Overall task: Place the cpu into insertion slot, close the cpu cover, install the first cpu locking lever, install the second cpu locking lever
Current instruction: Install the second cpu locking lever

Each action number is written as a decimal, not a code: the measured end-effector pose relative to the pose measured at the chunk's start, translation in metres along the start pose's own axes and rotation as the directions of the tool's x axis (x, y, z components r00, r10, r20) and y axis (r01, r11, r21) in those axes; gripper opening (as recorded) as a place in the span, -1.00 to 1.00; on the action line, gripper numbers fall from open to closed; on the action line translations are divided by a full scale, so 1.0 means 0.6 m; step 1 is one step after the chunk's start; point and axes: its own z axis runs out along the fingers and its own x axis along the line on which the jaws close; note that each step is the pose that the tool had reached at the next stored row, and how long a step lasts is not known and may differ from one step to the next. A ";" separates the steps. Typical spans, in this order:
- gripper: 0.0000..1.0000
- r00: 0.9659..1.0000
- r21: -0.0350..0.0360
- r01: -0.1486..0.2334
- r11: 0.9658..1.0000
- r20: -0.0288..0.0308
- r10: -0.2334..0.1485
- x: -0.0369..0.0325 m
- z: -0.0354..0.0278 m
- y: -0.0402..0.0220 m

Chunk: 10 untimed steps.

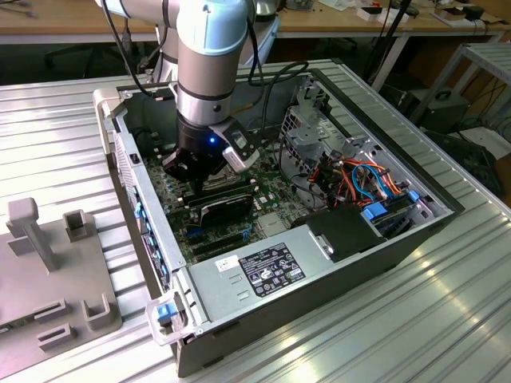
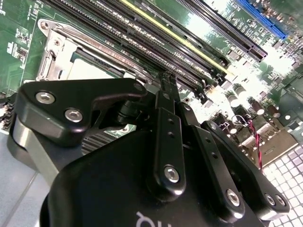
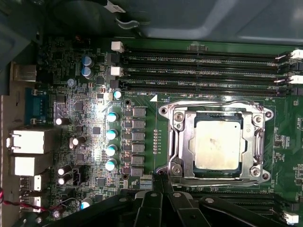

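tabletop (image 1: 447,319) of ribbed metal carries the open computer case (image 1: 263,319), and the arm (image 1: 209,72) reaches down into it over the motherboard (image 3: 85,71). end effector (image 3: 162,182) sits low just beside the insertion slot (image 3: 166,142), fingers (image 2: 169,90) drawn together to a narrow tip with nothing between them, near the socket's edge by the memory slots (image 3: 199,61). cpu (image 3: 219,144) lies flat in the socket, cpu cover (image 3: 179,124) folded down around it, its silver top showing through the window.
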 end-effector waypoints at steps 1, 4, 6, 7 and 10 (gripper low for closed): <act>-0.79 1.000 -0.001 0.000 1.000 0.000 0.000 0.000 0.000 0.000; -0.79 1.000 -0.003 0.000 1.000 0.000 0.000 0.000 0.000 0.000; -0.79 1.000 -0.003 0.000 1.000 0.000 0.000 0.000 0.000 0.000; -0.79 1.000 -0.003 0.000 1.000 0.000 0.000 0.000 0.000 0.000; -0.79 1.000 -0.003 0.000 1.000 0.000 0.000 0.000 0.000 0.001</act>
